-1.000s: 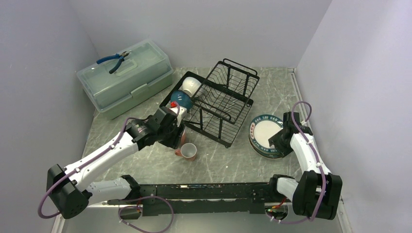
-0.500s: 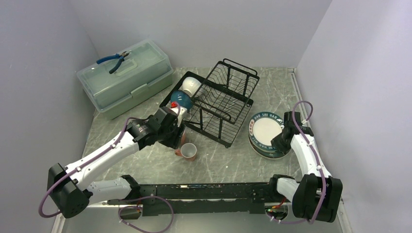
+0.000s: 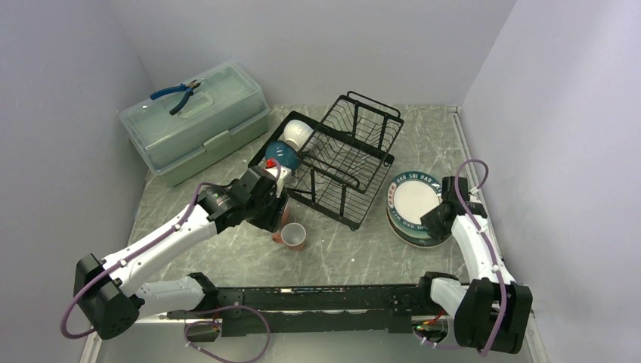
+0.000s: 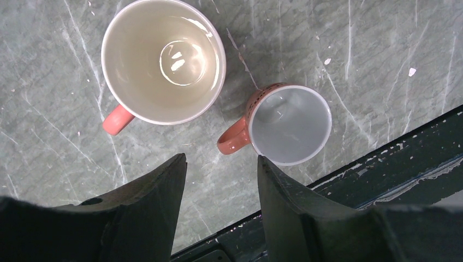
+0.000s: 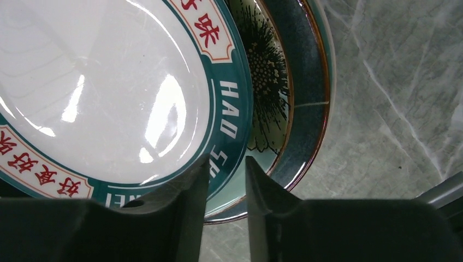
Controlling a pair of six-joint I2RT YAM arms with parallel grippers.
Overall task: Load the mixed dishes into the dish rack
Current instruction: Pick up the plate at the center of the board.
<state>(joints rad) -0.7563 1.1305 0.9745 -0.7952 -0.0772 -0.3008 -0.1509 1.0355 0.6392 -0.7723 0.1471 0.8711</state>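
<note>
The right gripper is drawn narrow on the near rim of the white plate. The teal lettered band runs between its two fingers. It is not a pinch on that rim, as the fingers still stand apart around it. From the fingers the plate spreads away toward 10 o'clock in the wrist view. It sits off-centre on the green floral plate and the teal plate stacked beneath it on the table.

Seen from above, the dish rack lies at about 10 o'clock from this gripper, near the stack but apart from it. The plate would have to travel that way and stand on edge between the dividers. The right arm is clearly the nearer one for the plates.

The left gripper hangs half open and empty over two mugs, the smaller mug at 2 o'clock and the larger mug at 11 o'clock
</note>
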